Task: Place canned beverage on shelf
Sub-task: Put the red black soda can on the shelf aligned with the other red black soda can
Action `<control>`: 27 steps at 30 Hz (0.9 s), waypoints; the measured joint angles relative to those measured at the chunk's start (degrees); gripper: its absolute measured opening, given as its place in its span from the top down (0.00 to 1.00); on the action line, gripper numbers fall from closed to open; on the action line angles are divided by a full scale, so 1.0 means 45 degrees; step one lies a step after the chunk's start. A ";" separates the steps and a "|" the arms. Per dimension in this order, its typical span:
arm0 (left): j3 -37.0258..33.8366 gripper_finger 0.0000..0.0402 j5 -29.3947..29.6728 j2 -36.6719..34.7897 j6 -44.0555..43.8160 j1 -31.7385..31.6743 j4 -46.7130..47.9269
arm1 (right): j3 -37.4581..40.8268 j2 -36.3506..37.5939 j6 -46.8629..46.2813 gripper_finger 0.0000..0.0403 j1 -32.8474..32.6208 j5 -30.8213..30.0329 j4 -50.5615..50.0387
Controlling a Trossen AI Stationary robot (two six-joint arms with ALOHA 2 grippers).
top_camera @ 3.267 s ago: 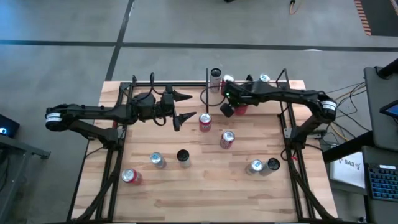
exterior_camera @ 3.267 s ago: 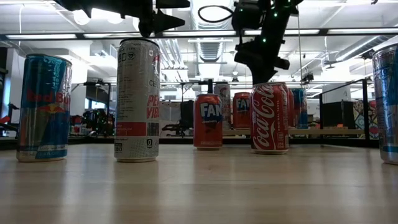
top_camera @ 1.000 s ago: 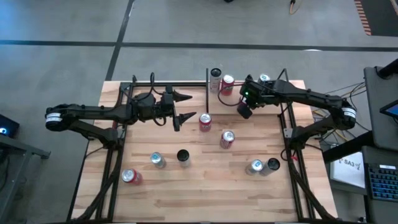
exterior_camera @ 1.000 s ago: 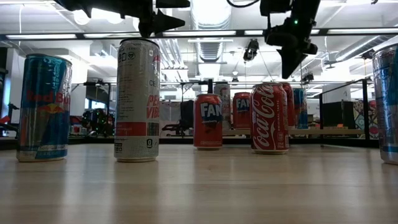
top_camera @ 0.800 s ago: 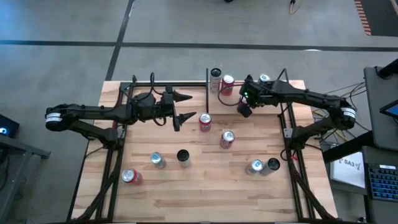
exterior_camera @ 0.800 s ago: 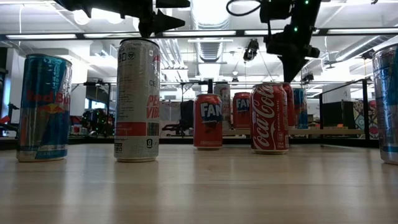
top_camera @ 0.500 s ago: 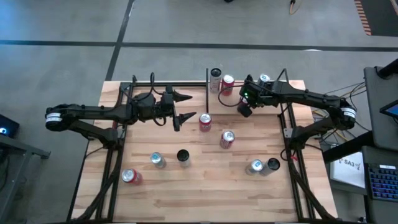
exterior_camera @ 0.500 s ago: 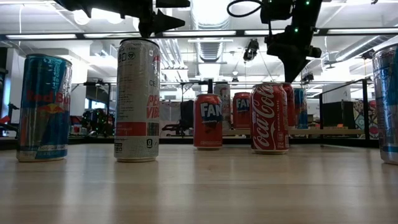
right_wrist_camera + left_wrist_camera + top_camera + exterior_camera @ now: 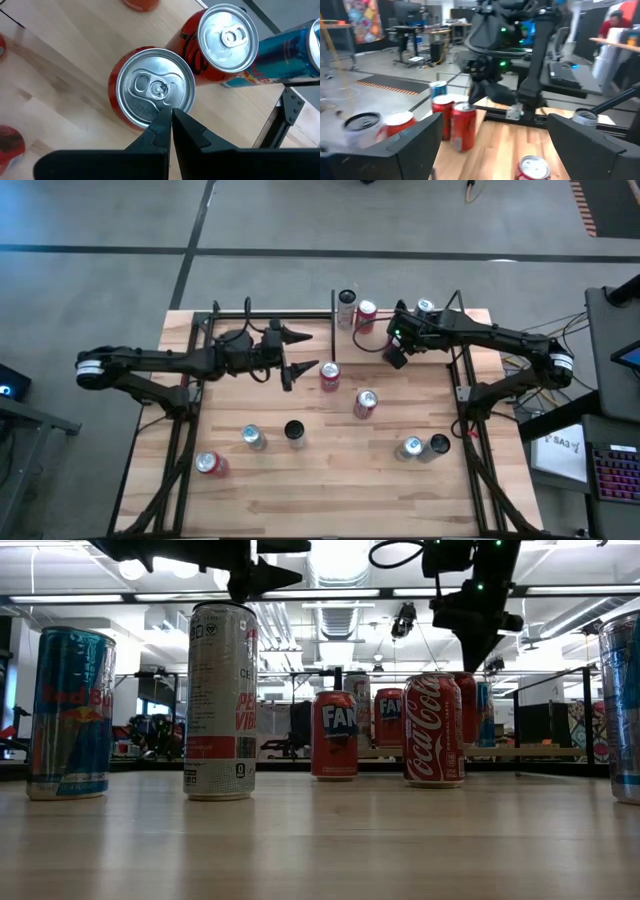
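The shelf stands at the table's far edge, with several cans upright on its board. My right gripper is shut and points steeply down, close over a red can that stands there beside another red can and a blue one. The high view shows this gripper hiding the can. My left gripper hangs open and level above the table's middle left, facing the shelf with nothing between its fingers. Its wrist view shows the red can under the right gripper. My right gripper's shut fingertips stand over the near rim of the red can's top, coming from above at a slant. Whether they touch the rim I cannot tell. The can stands upright on the shelf board.
Loose cans stand on the tabletop: red ones, a silver one, a black one and a pair at the near right. A silver can and a red can stand at the shelf's left end.
My right gripper has rolled a little about its own line above the red can, staying shut, and has moved to the right. The cans have not moved.
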State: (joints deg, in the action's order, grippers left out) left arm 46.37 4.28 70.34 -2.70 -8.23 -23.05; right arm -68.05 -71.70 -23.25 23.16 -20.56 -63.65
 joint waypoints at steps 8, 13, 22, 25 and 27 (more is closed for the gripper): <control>0.0479 0.15 -0.0818 0.1751 -0.0010 0.0296 -0.1997 | 0.0010 0.0310 0.0854 0.98 0.0005 -0.0079 0.0198; 0.1885 0.15 -0.0800 0.3323 0.0270 0.0397 -0.2021 | 0.0067 0.1206 0.1624 0.98 0.0003 -0.0094 0.0269; 0.4397 0.30 -0.0736 0.6104 0.1327 0.0392 -0.1986 | 0.2475 0.4797 0.2011 0.98 0.0000 0.1477 0.2435; 0.5352 0.39 -0.0736 0.7003 0.1587 0.0388 -0.1689 | 0.3128 0.5648 0.1491 0.98 0.0000 0.1569 0.2733; 0.6070 0.46 -0.0731 0.7574 0.1700 0.0388 -0.1102 | 0.3442 0.6003 0.1153 0.98 0.0000 0.1524 0.2724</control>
State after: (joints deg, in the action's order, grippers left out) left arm 73.69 0.99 104.42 4.95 -6.48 -28.01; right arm -52.56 -44.68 -18.06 23.16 -13.70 -51.39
